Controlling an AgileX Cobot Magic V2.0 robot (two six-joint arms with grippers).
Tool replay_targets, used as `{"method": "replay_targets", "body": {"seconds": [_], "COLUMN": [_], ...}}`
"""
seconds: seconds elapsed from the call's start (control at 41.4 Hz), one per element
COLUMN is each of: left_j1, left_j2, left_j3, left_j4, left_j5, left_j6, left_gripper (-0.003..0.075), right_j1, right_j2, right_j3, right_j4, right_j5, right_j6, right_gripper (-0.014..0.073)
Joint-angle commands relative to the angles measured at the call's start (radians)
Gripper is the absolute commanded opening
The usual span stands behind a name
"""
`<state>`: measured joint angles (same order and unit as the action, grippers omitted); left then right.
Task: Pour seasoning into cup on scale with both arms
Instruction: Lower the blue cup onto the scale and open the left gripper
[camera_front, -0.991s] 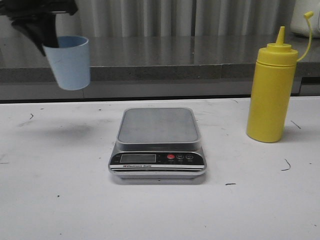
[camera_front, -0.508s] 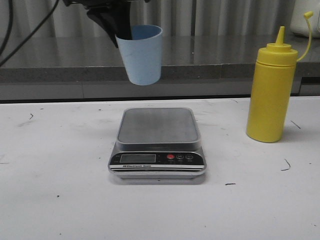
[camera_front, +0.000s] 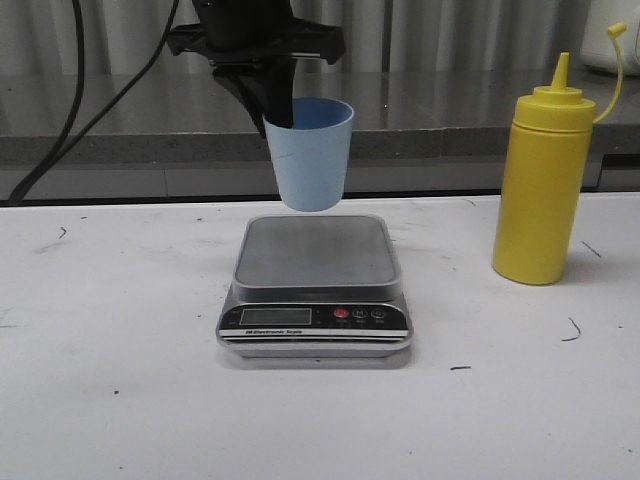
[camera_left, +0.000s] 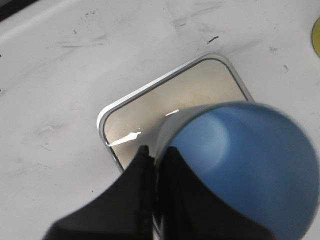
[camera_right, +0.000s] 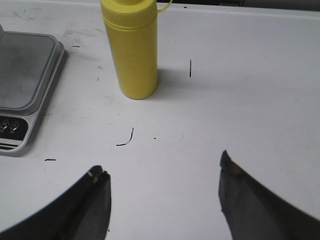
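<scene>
Gripping the pale blue cup (camera_front: 313, 153) by its rim, left gripper (camera_front: 272, 103) held it upright above the scale (camera_front: 315, 285), not touching | right gripper (camera_right: 164, 182) fingers spread, empty | yellow squeeze bottle (camera_front: 544, 190) upright on the table right of the scale

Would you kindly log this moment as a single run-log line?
left gripper: shut on cup, held above scale | right gripper: open, empty | seasoning: upright on table, uncapped | pour: not begun
</scene>
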<state>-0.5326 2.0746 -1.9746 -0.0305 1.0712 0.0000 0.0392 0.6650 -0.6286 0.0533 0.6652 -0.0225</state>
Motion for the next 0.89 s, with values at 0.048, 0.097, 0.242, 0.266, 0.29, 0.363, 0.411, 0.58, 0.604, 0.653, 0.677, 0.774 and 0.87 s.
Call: {"method": "replay_targets", "body": {"seconds": [0.048, 0.097, 0.242, 0.266, 0.29, 0.363, 0.411, 0.58, 0.604, 0.653, 0.677, 0.774, 0.87], "left_j1": [-0.007, -0.007, -0.007, -0.007, -0.007, -0.007, -0.007, -0.007, -0.007, -0.007, -0.007, -0.007, -0.007], "left_j2": [-0.063, -0.061, -0.038, -0.032, -0.026, -0.009, -0.003, 0.024, 0.028, 0.035, 0.037, 0.038, 0.038], "left_j3": [-0.035, -0.035, -0.035, -0.035, -0.035, -0.035, -0.035, -0.035, -0.035, -0.035, -0.035, -0.035, -0.035], "left_j4": [-0.002, -0.002, -0.002, -0.002, -0.002, -0.002, -0.002, -0.002, -0.002, -0.002, -0.002, -0.006, -0.006], "left_j5": [-0.026, -0.021, -0.006, -0.008, -0.008, -0.006, -0.008, -0.031, -0.036, -0.041, -0.041, -0.034, -0.034], "left_j6": [-0.077, -0.095, -0.154, -0.154, -0.154, -0.154, -0.154, -0.155, -0.155, -0.155, -0.155, -0.155, -0.155], "left_gripper": [-0.0020, -0.0020, -0.0020, -0.0020, -0.0020, -0.0020, -0.0020, -0.0020, -0.0020, -0.0020, -0.0020, -0.0020, -0.0019], "right_j1": [-0.006, -0.006, -0.006, -0.006, -0.006, -0.006, -0.006, -0.006, -0.006, -0.006, -0.006, -0.006, -0.006], "right_j2": [0.004, 0.004, 0.004, 0.004, 0.004, 0.004, 0.004, 0.004, 0.004, 0.004, 0.004, 0.004, 0.004], "right_j3": [-0.034, -0.034, -0.034, -0.034, -0.034, -0.034, -0.034, -0.034, -0.034, -0.034, -0.034, -0.034, -0.034], "right_j4": [-0.008, -0.008, -0.008, -0.008, -0.008, -0.008, -0.008, -0.008, -0.008, -0.008, -0.008, -0.008, -0.008], "right_j5": [-0.070, -0.070, -0.070, -0.070, -0.070, -0.070, -0.070, -0.070, -0.070, -0.070, -0.070, -0.070, -0.070], "right_j6": [-0.009, -0.009, -0.009, -0.009, -0.009, -0.009, -0.009, -0.009, -0.009, -0.009, -0.009, -0.009, -0.009], "right_gripper": [0.0488, 0.0488, 0.0488, 0.0488, 0.0488, 0.0488, 0.0488, 0.0488, 0.0488, 0.0488, 0.0488, 0.0488, 0.0488]}}
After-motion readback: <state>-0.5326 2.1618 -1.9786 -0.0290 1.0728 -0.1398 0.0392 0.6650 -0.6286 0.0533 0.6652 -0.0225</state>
